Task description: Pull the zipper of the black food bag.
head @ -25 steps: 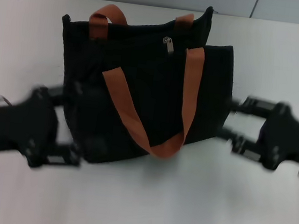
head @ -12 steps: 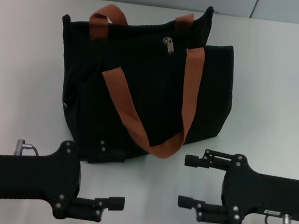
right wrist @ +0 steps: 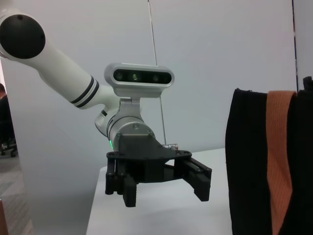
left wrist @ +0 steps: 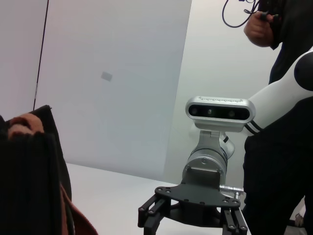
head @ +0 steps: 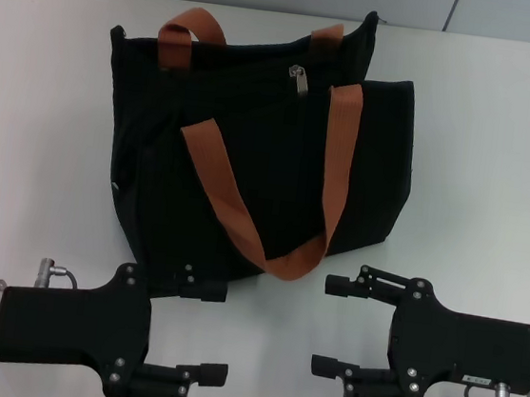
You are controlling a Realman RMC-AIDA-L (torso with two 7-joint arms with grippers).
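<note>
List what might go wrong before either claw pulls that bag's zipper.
The zipper is tiny and sits on the far top edge of the black food bag, so the open left claw or right claw may miss it. The near brown strap droops across the front and may snag.

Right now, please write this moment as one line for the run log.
left tool: open, near bag | right tool: open, near bag | zipper: untouched

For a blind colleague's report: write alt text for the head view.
A black food bag with rust-brown strap handles stands on a white table, its small silver zipper on the top edge. Nearer the camera, clear of the bag, the left tool and right tool face each other, both open and empty.
</note>
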